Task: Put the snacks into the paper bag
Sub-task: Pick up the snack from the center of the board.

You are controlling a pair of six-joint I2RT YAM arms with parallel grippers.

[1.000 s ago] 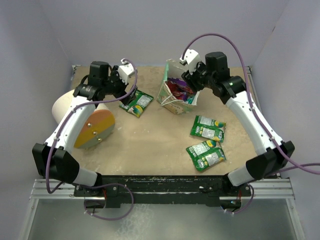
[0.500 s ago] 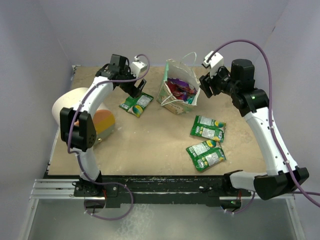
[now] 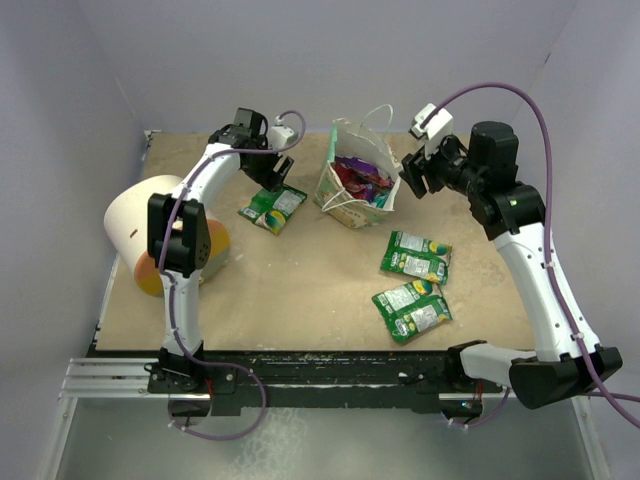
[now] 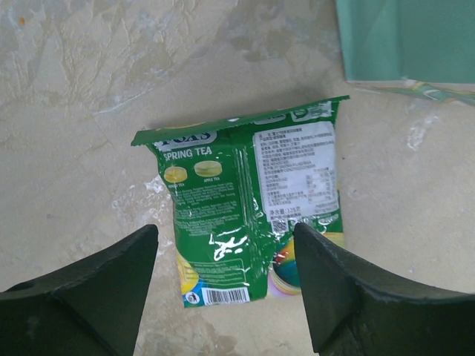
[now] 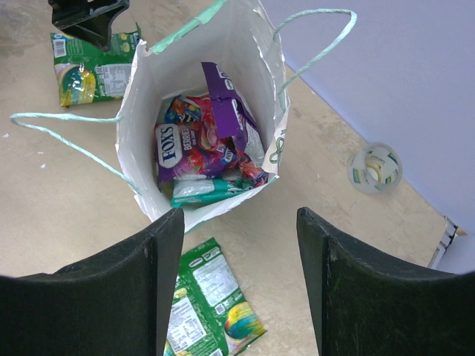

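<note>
Left arm: your left claw (image 4: 223,293) hangs over the far part of the bench, left of centre. Its fingers (image 4: 89,289) are spread wide with nothing between them. Directly below lies one green packet (image 4: 249,215), flat on the bench, printed "SPRING TEA", barcode end nearest the wrist camera. You cannot tell from either view whether the fingertips touch the bench.

The paper bag (image 3: 332,185) stands upright near the middle of the far edge, mouth open. Its mint side is just beside that packet, with a narrow strip of bench showing between them.

Right arm: your right claw (image 5: 239,222) hovers above the bench at the bag's right side, spread and empty. Its camera looks at a slant into the bag.

Bag contents as seen from the right wrist:
- a purple FOXS packet (image 5: 172,152), label up
- a second purple packet (image 5: 223,100), standing on edge against the inner wall
- a teal packet (image 5: 204,191), low along the near wall
- other bright wrappers underneath, too tangled to count

Outside the bag, two more green packets lie flat between the bag and the near right corner. One is the upper packet (image 3: 415,255); the lower packet (image 3: 412,308) is just beside it, toward the near edge.

A cream cone (image 3: 135,210) with an orange end lies at the left edge, well apart from the bag.
</note>
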